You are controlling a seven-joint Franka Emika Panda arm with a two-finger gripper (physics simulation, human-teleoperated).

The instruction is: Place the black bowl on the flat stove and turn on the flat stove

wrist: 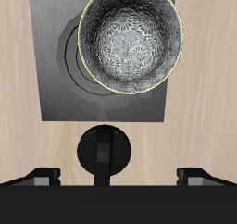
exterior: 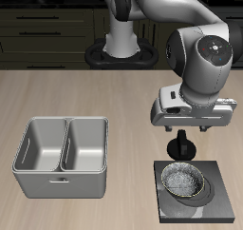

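Black bowl [exterior: 184, 180]: upright on the flat stove [exterior: 216, 203], resting over the burner rings, speckled grey-white interior facing up; in the wrist view the bowl [wrist: 130, 37] covers most of the rings on the stove plate [wrist: 56, 70].
Stove knob [wrist: 103, 152]: black, upright, at the stove's far edge, just beyond the bowl.
Gripper [exterior: 183, 137]: directly above the knob, fingers [wrist: 39, 176] spread wide, holding nothing.
Grey two-compartment tray [exterior: 59, 179]: well apart from the stove, on the wooden table [exterior: 57, 96].
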